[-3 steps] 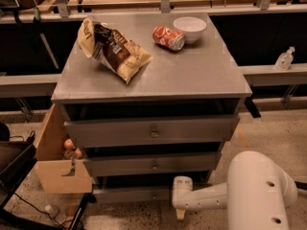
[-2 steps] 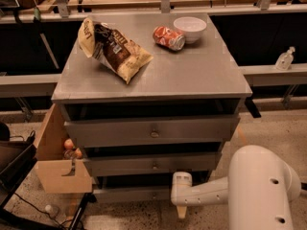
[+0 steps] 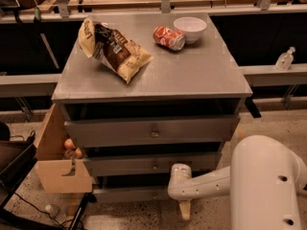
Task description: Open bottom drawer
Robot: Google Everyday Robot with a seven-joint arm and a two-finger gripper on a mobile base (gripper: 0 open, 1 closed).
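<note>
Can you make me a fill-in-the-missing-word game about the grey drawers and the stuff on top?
1. The chip bag lies on ____ of the cabinet.
2. The red can lies on its ____ beside the white bowl.
3. The cabinet has ____ drawers.
4. The gripper hangs low in front of the bottom drawer, just above the ____.

Missing words: top; side; three; floor.
</note>
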